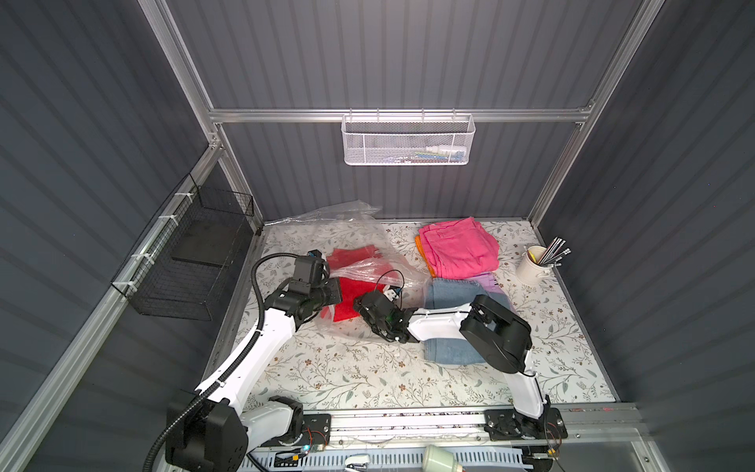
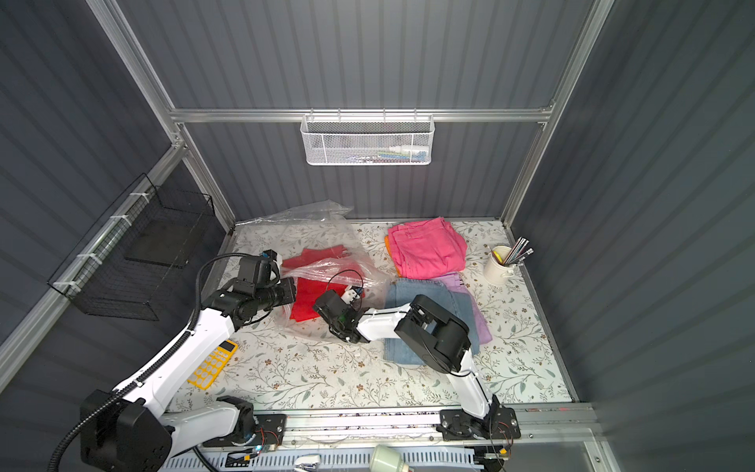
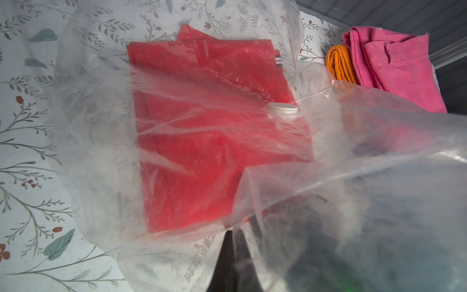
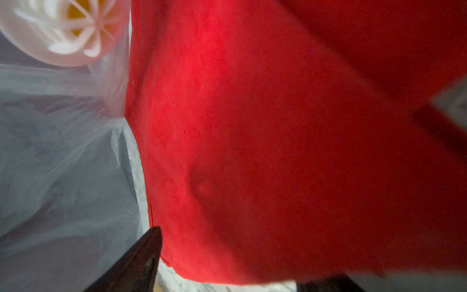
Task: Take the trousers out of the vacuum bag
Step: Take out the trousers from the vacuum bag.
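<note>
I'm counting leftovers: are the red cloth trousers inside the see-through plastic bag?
Inside: the see-through plastic bag lies over the folded red cloth trousers.

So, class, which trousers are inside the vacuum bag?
The red trousers, alone inside the vacuum bag; pink, orange, lilac and blue lie outside.

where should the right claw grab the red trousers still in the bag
Probably the folded edge of the red trousers that faces the right claw, coming in low along the table from the robot's right. They lie flat inside the vacuum bag, so only an edge offers a pinch. The shut left claw holds the top plastic up off them.
</note>
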Robot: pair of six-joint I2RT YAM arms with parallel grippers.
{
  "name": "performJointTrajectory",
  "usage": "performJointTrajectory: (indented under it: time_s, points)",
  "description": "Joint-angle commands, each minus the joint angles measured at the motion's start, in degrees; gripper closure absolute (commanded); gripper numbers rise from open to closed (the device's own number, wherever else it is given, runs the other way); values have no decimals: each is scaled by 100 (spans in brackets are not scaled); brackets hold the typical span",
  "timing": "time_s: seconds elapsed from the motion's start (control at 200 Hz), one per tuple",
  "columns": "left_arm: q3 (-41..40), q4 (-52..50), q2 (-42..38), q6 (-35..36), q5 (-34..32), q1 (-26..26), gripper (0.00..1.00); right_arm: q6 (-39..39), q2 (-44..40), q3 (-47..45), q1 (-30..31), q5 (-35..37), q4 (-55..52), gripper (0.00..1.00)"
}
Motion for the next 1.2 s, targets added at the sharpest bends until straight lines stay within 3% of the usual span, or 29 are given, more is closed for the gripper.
performJointTrajectory:
  time_s: [0.0,0.315,0.675,0.99,1.196]
  points:
    - [-18,-144,-182,89,-142,35,100,279,300,418,-137,109,-866,22]
    - [-96,-150,-296,107,-184,35,100,299,765,891,-399,151,-1092,55]
    - [-149,-185,-293,153,-300,35,100,-713,33,190,-393,358,-249,98]
    - [-212,-240,-332,152,-379,35,100,-914,-891,-808,-292,132,174,99]
    - [-212,-71,-221,15,-181,35,100,-924,-714,-466,-27,-92,171,100]
